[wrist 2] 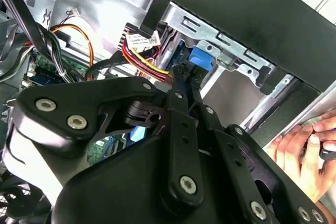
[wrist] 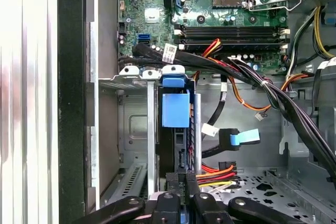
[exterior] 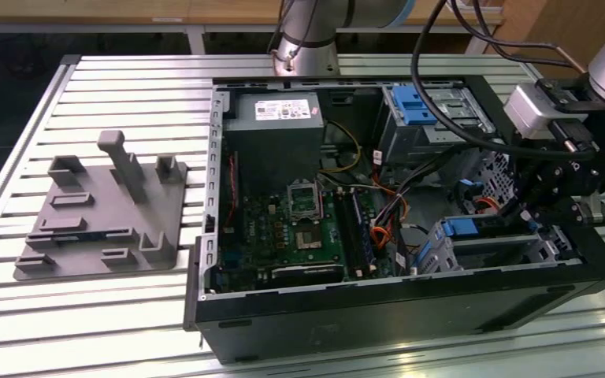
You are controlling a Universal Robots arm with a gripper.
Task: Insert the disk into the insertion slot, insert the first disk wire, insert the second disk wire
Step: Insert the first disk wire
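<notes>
The disk point(wrist: 175, 109) is blue-framed, the insertion slot point(wrist: 134, 129) perforated silver, the motherboard point(wrist: 210, 3) green, the case point(exterior: 387, 307) black.

Exterior view high above computer case point(exterior: 387, 311); both wrist views close inside, behind end effector point(wrist: 181, 181).

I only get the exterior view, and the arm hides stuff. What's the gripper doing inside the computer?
Observer: In the first wrist view the gripper pinches the red-and-yellow wire at the back of the disk, which sits in the insertion slot.
Operator: Is another wire loose?
Observer: A black wire with a blue plug hangs loose beside the disk, plugged into nothing.
Operator: Is anyone nearby?
Observer: In the second wrist view a person's hand is just outside the case.
</notes>
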